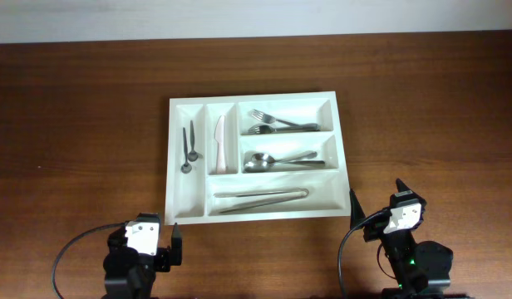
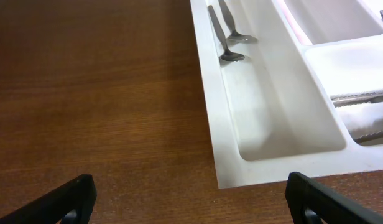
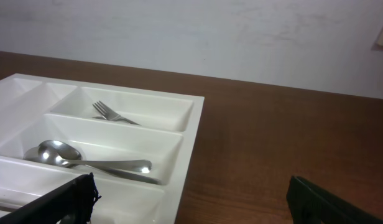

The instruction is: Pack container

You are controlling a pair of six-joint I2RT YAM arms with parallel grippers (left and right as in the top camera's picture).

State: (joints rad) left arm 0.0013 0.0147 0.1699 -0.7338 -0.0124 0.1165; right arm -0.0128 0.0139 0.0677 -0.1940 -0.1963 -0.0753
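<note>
Since the tray (image 1: 186, 196) sits mid-frame already holding cutlery (image 1: 273, 161), and the left gripper (image 2: 190, 190) and right gripper (image 3: 190, 186) hang wide open and empty near its lower corners, a careless forward reach could knock it askew.

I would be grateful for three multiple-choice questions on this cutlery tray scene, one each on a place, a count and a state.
1. Where do the tongs lie?
A) long front compartment
B) leftmost compartment
C) on the table

2. How many small spoons lie in the leftmost compartment?
A) none
B) two
C) five

3. How are the left gripper and right gripper?
A) shut on forks
B) shut, empty
C) open, empty

Answers: 1 A, they stretch along the tray's long compartment; 2 B, two lie side by side; 3 C, fingers spread with nothing between.
</note>
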